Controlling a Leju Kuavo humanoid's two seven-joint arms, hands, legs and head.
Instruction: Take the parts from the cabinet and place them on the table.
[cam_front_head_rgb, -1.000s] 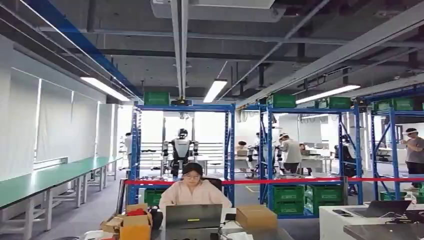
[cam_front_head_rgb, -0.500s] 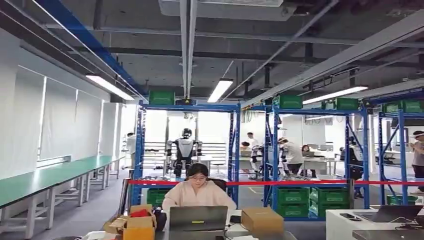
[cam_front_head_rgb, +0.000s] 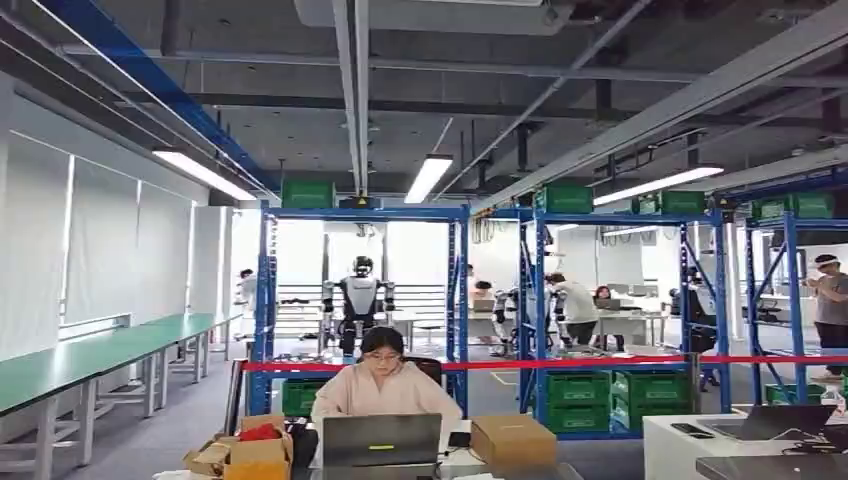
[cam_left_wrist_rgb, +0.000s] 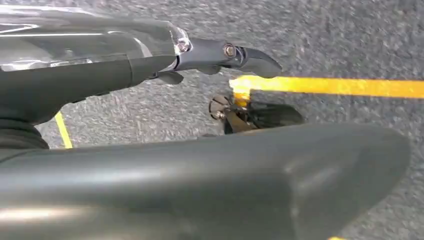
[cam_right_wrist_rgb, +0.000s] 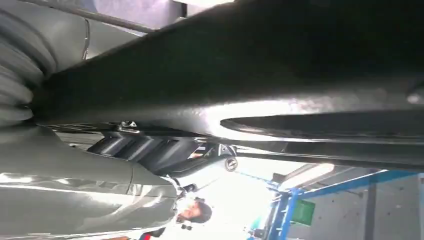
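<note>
A: What's in the head view?

B: A big workshop hall. Tall blue steel shelving racks (cam_front_head_rgb: 458, 290) stand across the middle, w/ green plastic crates (cam_front_head_rgb: 577, 387) on the low shelves and more on top. A red barrier tape (cam_front_head_rgb: 540, 362) runs across in front of them. Near the camera, a person in a pale pink top (cam_front_head_rgb: 383, 388) sits behind an open grey laptop (cam_front_head_rgb: 380, 440). A closed brown cardboard box (cam_front_head_rgb: 512, 438) lies just beside the laptop, an open cardboard box w/ red contents (cam_front_head_rgb: 240, 450) on its other side.

A: Anything further back?

B: A silver-and-black humanoid robot (cam_front_head_rgb: 354, 298) stands beyond the racks, and several people stand at work tables there. Long green-topped benches (cam_front_head_rgb: 90, 355) line the left wall. A white desk w/ a second laptop (cam_front_head_rgb: 775, 423) sits at the right edge.

A: The robot's own hands?

B: Left hand (cam_left_wrist_rgb: 220, 55): wrist view looks down at grey speckled floor w/ a yellow line (cam_left_wrist_rgb: 330, 86); dark fingers point out straight, nothing in them. Right hand (cam_right_wrist_rgb: 150, 150): dark fingers lie close together against dark body parts; can't tell if it's closed or holds anything.

A: And the parts, the cabinet?

B: Can't make out any parts; which rack is the cabinet, can't tell.
</note>
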